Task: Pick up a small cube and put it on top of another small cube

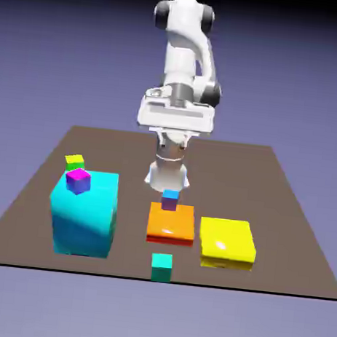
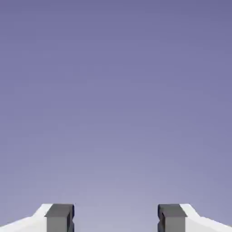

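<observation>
On the table (image 1: pixel 284 213), the gripper (image 2: pixel 116 218) hangs wide apart, holding nothing, above the blue cube (image 1: pixel 170 195) at the back of the flat orange block.

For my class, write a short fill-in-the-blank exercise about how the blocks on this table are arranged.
1. The magenta cube sits on top of the big ____ block.
2. The blue cube rests at the back of the flat ____ block.
3. The flat yellow block lies to the exterior view's ____ of the flat orange block.
4. In the hand view, the space between the fingertips is ____.

Answers: cyan; orange; right; empty
</observation>
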`<move>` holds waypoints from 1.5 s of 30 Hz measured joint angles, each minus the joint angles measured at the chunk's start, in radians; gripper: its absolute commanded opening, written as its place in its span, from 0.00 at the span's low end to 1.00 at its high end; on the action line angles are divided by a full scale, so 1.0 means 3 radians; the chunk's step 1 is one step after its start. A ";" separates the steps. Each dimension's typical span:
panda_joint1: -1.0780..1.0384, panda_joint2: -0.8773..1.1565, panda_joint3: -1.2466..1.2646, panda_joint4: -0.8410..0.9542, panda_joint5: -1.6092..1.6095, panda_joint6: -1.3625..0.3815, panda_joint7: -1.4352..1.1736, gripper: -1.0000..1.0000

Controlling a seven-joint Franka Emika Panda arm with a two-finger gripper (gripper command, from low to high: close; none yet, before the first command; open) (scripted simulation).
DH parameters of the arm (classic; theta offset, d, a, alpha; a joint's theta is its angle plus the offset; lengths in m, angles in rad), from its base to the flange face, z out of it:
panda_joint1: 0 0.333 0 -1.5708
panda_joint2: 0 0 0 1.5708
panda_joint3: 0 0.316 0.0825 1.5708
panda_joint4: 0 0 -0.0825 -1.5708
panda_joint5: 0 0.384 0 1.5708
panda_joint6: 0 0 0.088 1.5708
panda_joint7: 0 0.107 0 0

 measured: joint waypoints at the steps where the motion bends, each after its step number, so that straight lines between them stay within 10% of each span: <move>1: 0.0070 0.0121 -0.0048 0.0072 -0.0073 -0.0073 -0.0099 0.50; 27: 0.1880 0.3261 -0.1303 0.1938 -0.1960 -0.1973 -0.2683 0.50; 33: 0.1741 0.3758 -0.1341 0.2024 -0.2046 -0.1543 -0.2583 0.50; 34: 0.1729 0.3797 -0.1344 0.2030 -0.2052 -0.1508 -0.2574 0.00; 45: 0.1556 0.2710 -0.0950 0.1552 -0.1616 -0.2398 -0.2194 0.00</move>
